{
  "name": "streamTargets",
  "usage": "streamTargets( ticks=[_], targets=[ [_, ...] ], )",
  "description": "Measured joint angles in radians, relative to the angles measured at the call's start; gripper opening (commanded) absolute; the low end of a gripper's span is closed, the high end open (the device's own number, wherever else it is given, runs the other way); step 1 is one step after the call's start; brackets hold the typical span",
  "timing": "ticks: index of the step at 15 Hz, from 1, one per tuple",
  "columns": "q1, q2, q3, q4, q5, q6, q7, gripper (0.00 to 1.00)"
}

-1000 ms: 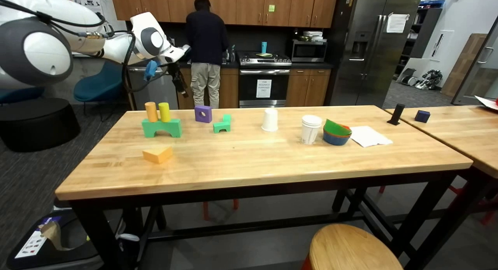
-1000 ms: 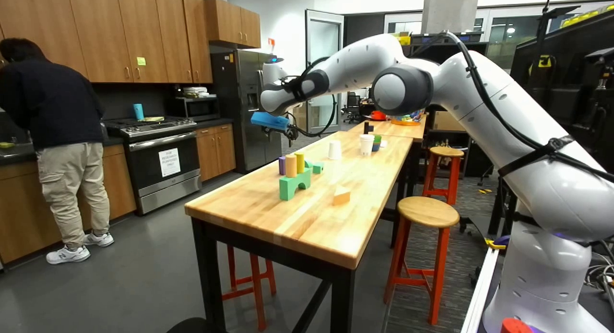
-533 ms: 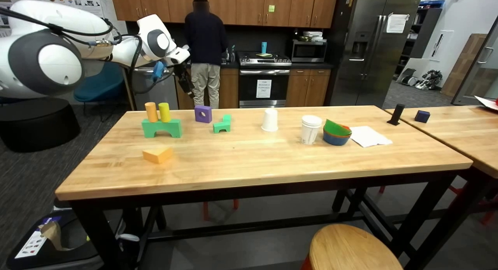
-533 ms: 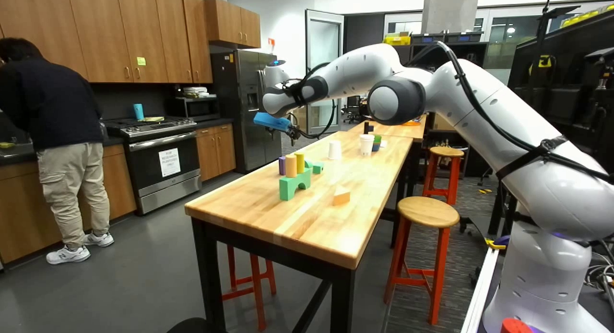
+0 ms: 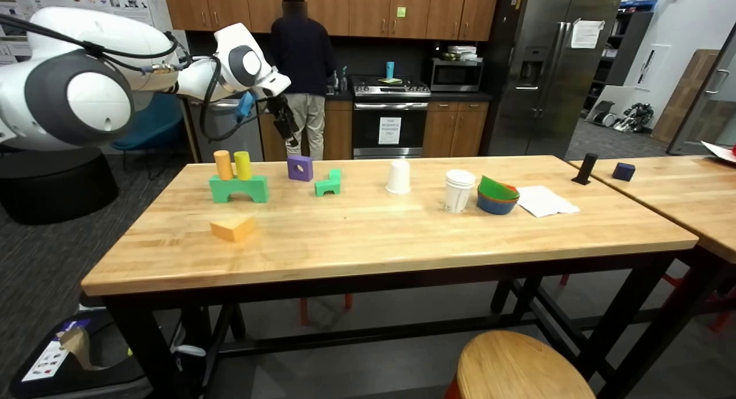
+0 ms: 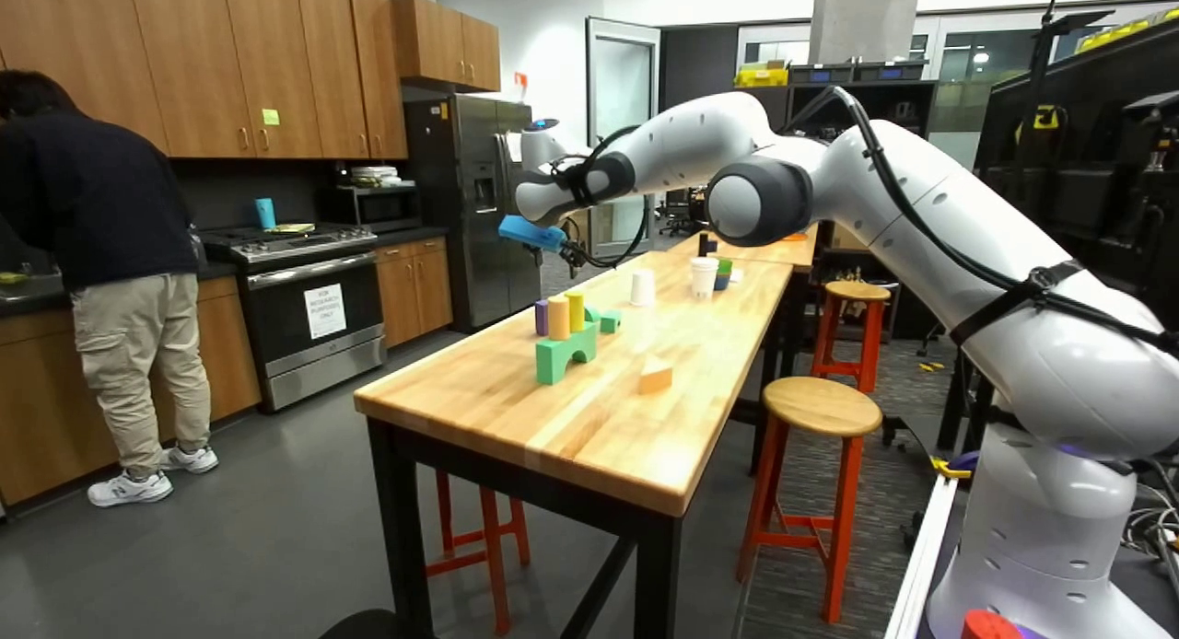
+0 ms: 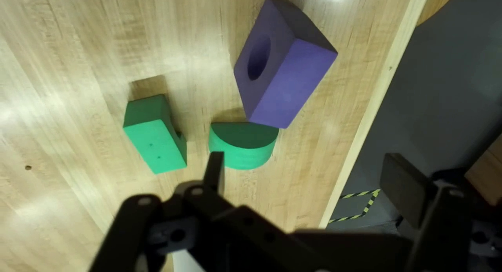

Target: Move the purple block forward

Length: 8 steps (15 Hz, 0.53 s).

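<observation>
The purple block [image 5: 293, 169] stands on the table near its far edge, a squarish block with a round hole through it. It also shows in an exterior view [image 6: 542, 317], partly behind an orange cylinder, and at the upper middle of the wrist view [image 7: 292, 84]. My gripper [image 5: 293, 140] hangs in the air above and just behind the purple block; it also shows in an exterior view [image 6: 573, 271]. In the wrist view the gripper's fingers [image 7: 306, 162] are wide apart with nothing between them, lower in the picture than the block and partly beyond the table edge.
Beside the purple block are a green half-round [image 7: 245, 152] and a small green block [image 7: 157, 142]. A green bridge [image 5: 238, 189] bears orange and yellow cylinders. An orange wedge [image 5: 232, 229], a white cup [image 5: 398, 177], stacked cups [image 5: 459, 192] and bowls [image 5: 497, 203] also stand on the table.
The arm and gripper have moved sideways, to the right in both exterior views, with the gripper now over the purple block's far side. The blocks have not moved.
</observation>
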Motion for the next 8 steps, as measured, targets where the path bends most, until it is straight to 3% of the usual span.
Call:
streamTargets(
  ticks=[8],
  targets=[
    [-0.003, 0.042, -0.001, 0.038, 0.0, -0.013, -0.001, 1.0]
  ],
)
